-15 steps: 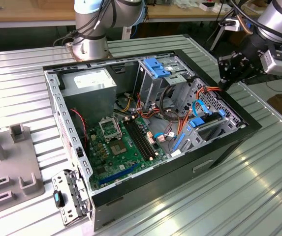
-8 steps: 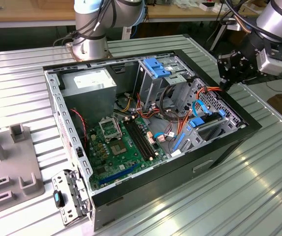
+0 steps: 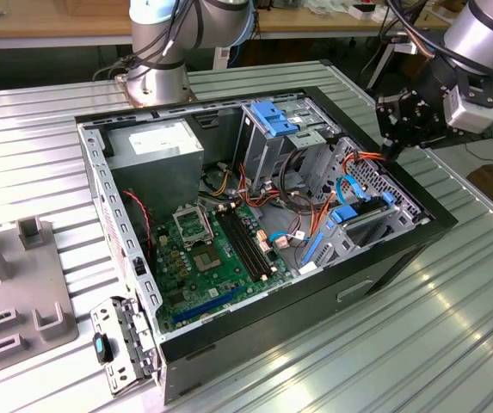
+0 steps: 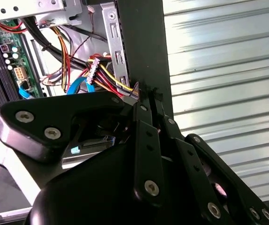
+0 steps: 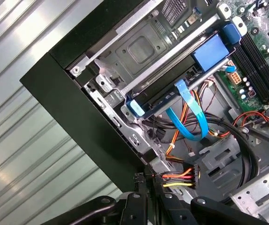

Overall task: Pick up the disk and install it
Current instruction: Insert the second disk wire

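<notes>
The disk lies in the drive bay at the side of the open computer case towards the exterior view's right, a dark slab between blue rails. The first wrist view shows the disk edge-on behind a blue tab, with a blue ribbon cable hanging below it. My gripper hovers at that side's case rim, a little beyond the bay, fingers nearly together and a cable gripped between them. In both wrist views the fingertips sit right beside a connector with red, yellow and black wires.
A grey power-supply box sits at the back of the case, and beside it a metal cage with a blue handle. The motherboard covers the floor. Loose cables crowd the space near the bay. A grey fixture stands on the ribbed table at the exterior view's left.
</notes>
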`<state>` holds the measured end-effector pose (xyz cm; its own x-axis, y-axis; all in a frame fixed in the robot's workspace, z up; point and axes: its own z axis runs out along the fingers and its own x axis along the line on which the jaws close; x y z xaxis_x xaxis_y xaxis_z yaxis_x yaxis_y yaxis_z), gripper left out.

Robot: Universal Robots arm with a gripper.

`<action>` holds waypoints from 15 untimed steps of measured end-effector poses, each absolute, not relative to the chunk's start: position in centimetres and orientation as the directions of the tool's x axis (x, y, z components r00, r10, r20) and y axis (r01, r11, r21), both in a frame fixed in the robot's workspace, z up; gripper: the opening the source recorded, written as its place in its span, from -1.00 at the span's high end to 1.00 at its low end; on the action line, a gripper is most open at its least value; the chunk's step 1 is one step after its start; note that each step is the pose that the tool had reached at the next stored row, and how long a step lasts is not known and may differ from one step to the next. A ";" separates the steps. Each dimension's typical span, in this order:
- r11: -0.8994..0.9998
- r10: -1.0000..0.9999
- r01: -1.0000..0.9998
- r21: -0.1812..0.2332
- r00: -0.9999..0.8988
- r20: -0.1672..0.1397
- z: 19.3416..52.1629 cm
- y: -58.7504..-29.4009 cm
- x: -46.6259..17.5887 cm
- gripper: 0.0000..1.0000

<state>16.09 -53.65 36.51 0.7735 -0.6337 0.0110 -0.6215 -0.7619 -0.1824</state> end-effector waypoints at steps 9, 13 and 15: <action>-0.757 -0.640 -0.627 -0.183 0.768 0.012 36.5 -53.7 14.2 0.67; -0.757 -0.640 -0.627 -0.184 0.768 0.014 36.5 -53.7 13.0 0.67; -0.756 -0.640 -0.627 -0.185 0.768 0.014 36.5 -53.8 12.5 0.67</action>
